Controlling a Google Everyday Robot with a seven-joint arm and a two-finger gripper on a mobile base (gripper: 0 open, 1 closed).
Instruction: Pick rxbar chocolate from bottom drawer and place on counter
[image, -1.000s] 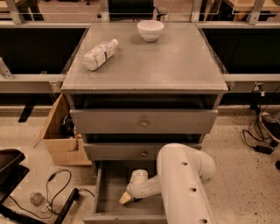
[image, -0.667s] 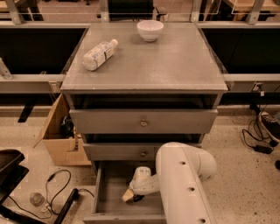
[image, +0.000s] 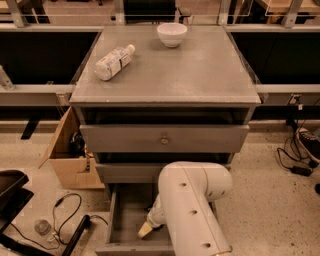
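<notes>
Hand: low inside open drawer; grip state cannot tell. Bar: not visible. Step: reaching for grasp. Next, likely: secure bar, lift to table.

The robot's arm was big, fat and round, like a thick white tube. Its skin was smooth and creamy white, with a soft shine. A few small dark round holes sat in a row along it. Its far end was a round knob on the right. A thinner white part went off to the left. The gripper at its tip was pale tan and sat down in the bottom drawer, near the front.
</notes>
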